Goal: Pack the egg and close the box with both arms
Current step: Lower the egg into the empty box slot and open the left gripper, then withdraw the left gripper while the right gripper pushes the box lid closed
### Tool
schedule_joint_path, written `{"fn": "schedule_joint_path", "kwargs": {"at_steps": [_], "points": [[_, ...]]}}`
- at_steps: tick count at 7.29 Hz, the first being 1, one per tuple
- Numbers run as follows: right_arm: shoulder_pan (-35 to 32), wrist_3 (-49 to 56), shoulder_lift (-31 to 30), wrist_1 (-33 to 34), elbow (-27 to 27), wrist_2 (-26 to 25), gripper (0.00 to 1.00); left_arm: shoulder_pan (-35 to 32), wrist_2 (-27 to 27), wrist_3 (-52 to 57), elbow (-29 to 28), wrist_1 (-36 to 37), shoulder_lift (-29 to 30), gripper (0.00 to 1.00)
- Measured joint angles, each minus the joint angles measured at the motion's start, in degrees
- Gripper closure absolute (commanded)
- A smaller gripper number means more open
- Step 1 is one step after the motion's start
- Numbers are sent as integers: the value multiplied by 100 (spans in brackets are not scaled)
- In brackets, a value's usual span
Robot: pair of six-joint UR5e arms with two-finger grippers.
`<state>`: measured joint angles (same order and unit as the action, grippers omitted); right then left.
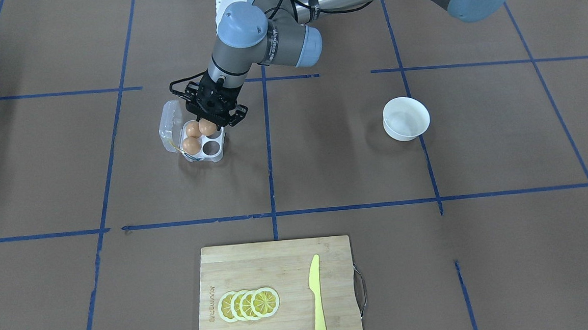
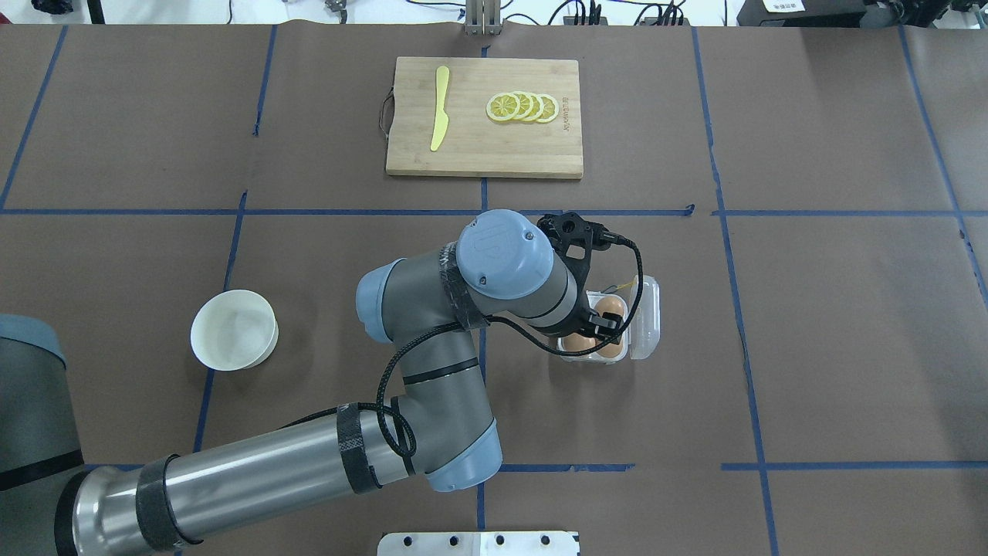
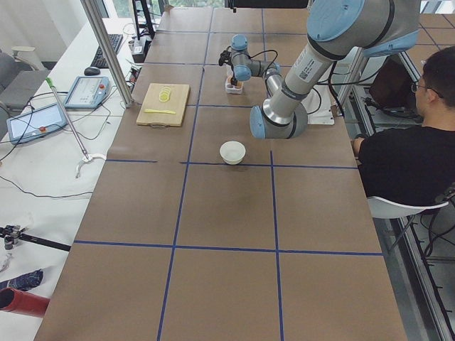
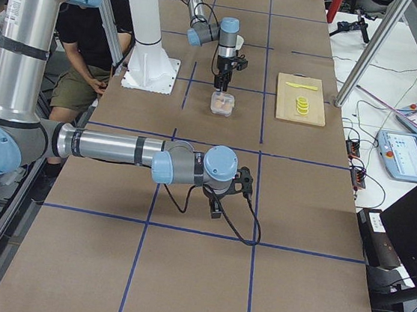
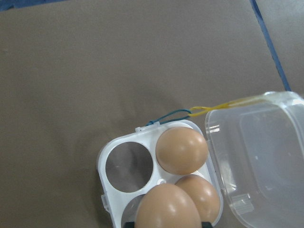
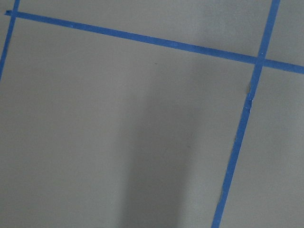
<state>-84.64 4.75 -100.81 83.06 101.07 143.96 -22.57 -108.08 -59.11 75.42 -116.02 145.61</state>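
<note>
Above the box [image 5: 110, 197], right of a bare cell [image 5: 128, 164], the egg [image 5: 166, 206] is being let go by the left gripper [image 1: 210, 120], and could be knocked against the two seated eggs [image 5: 182, 149] or the open lid [image 5: 259, 142] if lowered off-centre

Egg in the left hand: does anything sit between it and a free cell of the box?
Nothing visible does. The left hand is letting the egg go into the box, lid swung aside, one cell beside it bare.

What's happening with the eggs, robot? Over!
Left gripper is letting the egg go into the box, two eggs inside. Right gripper far off, open. Lid open, nothing blocking.
</note>
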Motion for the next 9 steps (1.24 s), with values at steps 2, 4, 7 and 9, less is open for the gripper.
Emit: {"fn": "schedule_joint_path", "kwargs": {"at_steps": [2,4,7,9], "points": [[0,0,0,0,0,0,0,6,43,-17,1,0,2,6],[45,-69,14,-2,1,17,0,-42,38,18,78,41,-21,7],[806,-2070,128,-1116,8,-62,0,-481,-324,481,986,451,-674,7],[2195,-5179,349,-3000,21,-984,0,-1053,-694,1193,1557,769,-1181,7]]}}
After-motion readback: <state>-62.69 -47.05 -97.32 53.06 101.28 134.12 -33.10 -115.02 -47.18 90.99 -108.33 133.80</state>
